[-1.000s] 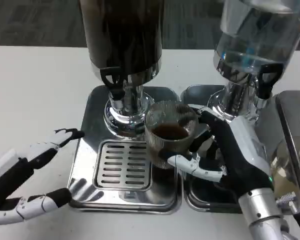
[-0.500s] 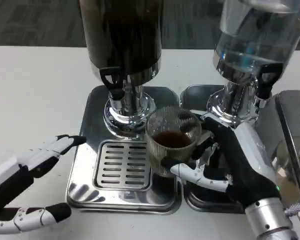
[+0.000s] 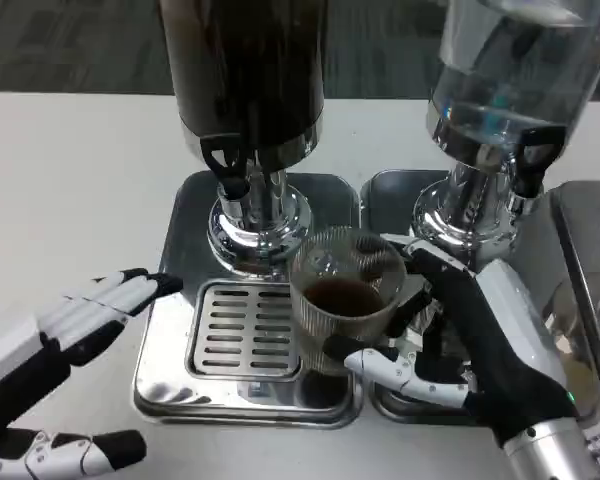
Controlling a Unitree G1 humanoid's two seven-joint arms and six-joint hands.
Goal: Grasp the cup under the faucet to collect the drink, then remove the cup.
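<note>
Right hand [image 3: 480, 345] is gripping the ribbed cup [image 3: 345, 295], part full of dark drink, and I am drawing it nearer and rightward, so it is now clearing the dark dispenser's faucet [image 3: 232, 172] and hanging over the drip tray's [image 3: 248, 330] right edge. Left hand [image 3: 55, 340] is waiting with fingers spread, holding nothing; collecting looks finished and removal is under way.
</note>
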